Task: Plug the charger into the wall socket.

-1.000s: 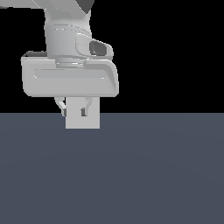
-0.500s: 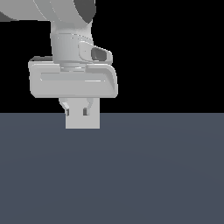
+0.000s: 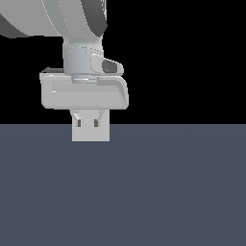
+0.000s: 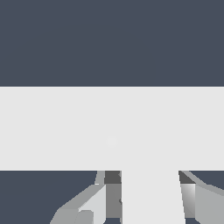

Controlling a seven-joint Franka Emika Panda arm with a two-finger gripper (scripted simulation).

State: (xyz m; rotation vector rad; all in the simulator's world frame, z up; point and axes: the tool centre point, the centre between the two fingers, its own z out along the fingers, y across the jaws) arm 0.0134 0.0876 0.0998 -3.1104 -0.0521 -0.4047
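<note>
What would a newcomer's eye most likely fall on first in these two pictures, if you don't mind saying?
Probably the big pale gripper hanging from the arm in the upper part of the exterior view, towards that view's left, against black. Just below it, a light-grey square plate, the wall socket, stands upright on the dark blue-grey floor. In the wrist view the wall socket fills a wide pale band, with the off-white charger between the fingers, close before it.

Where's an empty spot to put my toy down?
The dark floor is bare on the exterior view's left and right of the wall socket and in front. Crowded only at the socket, where the gripper holds the charger.
</note>
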